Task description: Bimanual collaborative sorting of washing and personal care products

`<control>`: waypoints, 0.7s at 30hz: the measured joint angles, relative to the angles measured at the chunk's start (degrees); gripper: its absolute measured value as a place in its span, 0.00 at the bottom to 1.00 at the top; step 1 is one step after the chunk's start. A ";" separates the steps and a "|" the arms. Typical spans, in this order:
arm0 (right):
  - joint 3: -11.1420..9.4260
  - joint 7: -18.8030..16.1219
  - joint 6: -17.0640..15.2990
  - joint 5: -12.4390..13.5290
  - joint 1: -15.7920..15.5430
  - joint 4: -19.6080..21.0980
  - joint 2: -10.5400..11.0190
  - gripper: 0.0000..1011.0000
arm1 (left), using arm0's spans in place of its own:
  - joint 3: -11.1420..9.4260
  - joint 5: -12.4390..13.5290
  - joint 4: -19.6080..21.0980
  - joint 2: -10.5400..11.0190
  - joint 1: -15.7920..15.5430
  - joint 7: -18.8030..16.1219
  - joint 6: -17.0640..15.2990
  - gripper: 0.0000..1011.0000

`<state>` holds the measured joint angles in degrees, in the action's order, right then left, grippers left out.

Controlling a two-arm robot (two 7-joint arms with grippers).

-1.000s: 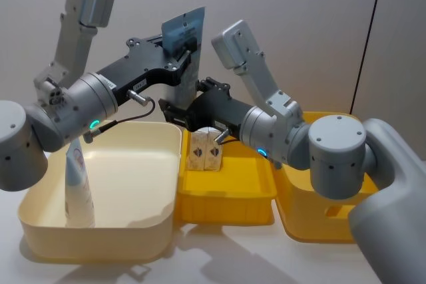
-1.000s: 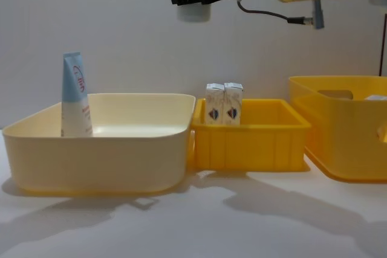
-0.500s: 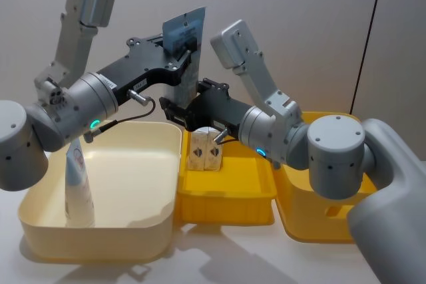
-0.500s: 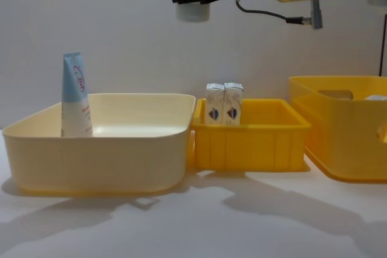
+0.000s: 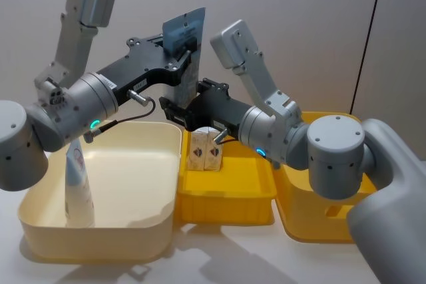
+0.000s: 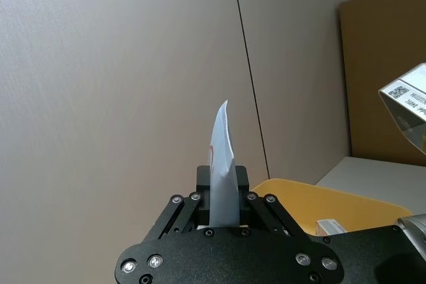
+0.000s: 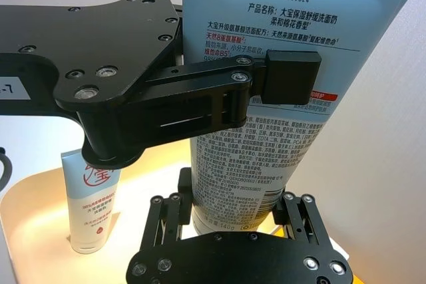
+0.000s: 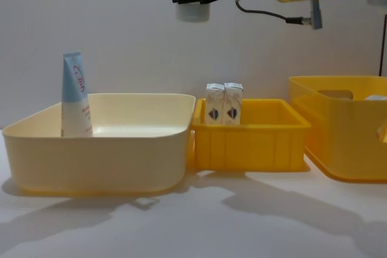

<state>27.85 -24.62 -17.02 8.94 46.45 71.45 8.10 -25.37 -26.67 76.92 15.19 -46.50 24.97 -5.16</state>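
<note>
Head view, upper centre: nothing has shifted over the last second. The left gripper (image 5: 188, 50) still clamps the upright tube (image 5: 184, 31), the right gripper (image 5: 181, 112) holds its lower end: a handover, seemingly stalled.

Three bins stand in a row on the counter (image 8: 199, 222): a wide bin (image 8: 97, 149) on the left, a small tray (image 8: 251, 140) touching its right side, and a deep bin (image 8: 341, 131) farther right. A tube (image 8: 75, 98) stands upright at the wide bin's left end. Two cartons (image 8: 224, 104) stand side by side at the tray's rear left corner. High above the tray, the left pincer (image 5: 185, 54) and right pincer (image 5: 183, 112) both clamp an upright tube (image 5: 184, 31), left above right.
</note>
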 joint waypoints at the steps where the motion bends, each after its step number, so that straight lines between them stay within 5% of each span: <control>1: 0.00 0.00 0.00 0.00 0.00 0.00 0.00 0.64 | 0.00 0.00 0.00 0.00 0.00 0.00 0.00 0.20; 21: 0.00 0.00 -0.01 -0.01 0.00 0.00 0.00 0.64 | 0.00 -0.01 0.00 0.01 0.00 0.00 -0.01 0.22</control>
<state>27.85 -24.61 -17.02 8.93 46.45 71.45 8.11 -25.37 -26.68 76.92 15.19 -46.50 24.98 -5.17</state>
